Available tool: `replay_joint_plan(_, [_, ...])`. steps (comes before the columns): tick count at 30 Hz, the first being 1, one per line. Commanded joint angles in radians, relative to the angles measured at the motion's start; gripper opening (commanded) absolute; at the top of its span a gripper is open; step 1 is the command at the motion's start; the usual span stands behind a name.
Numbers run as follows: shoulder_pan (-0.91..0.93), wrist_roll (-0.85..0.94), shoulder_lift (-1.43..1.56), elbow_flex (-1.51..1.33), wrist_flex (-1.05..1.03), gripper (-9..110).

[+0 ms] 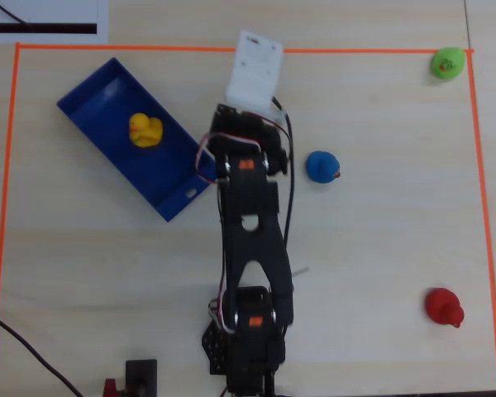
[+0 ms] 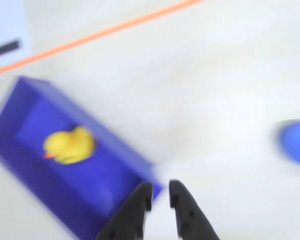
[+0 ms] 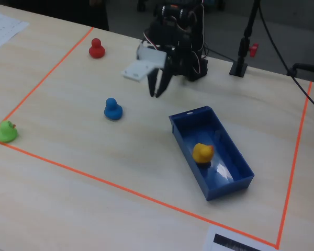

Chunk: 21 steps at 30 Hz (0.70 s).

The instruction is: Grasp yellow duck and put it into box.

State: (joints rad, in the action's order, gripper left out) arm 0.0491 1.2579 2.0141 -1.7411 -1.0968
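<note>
The yellow duck (image 1: pixel 145 130) lies inside the blue box (image 1: pixel 89 98), apart from the gripper. The wrist view shows the duck (image 2: pixel 70 146) in the box (image 2: pixel 35 170), and the fixed view shows the duck (image 3: pixel 202 152) in the box (image 3: pixel 184 137) as well. My gripper (image 2: pixel 160 192) hangs empty just beyond the box's near corner, its jaws only a narrow gap apart. In the fixed view the gripper (image 3: pixel 155 94) hovers above the table between the box and the blue duck. In the overhead view the black gripper body hides the fingers.
A blue duck (image 1: pixel 322 166) sits right of the arm, a red duck (image 1: pixel 443 307) at lower right, a green duck (image 1: pixel 447 63) on the top right corner. Orange tape (image 1: pixel 248 50) frames the work area. The arm's base (image 1: pixel 248 347) stands at the bottom edge.
</note>
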Motion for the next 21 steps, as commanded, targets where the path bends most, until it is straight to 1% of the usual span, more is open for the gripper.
replay_joint_plan(1, [0.051,0.137,0.476,-0.716,0.156,0])
replay_joint_plan(5, [0.009,0.161,0.667,-0.994,0.195,0])
replay_joint_plan(10, [-0.091,0.161,0.965,-1.241,0.091,0])
replay_joint_plan(15, [-0.109,0.183,1.144,-1.355,-0.003,0])
replay_joint_plan(18, [-0.137,0.169,1.169,-1.356,-0.080,0])
replay_joint_plan(21, [-0.158,0.167,1.259,-1.358,-0.219,0])
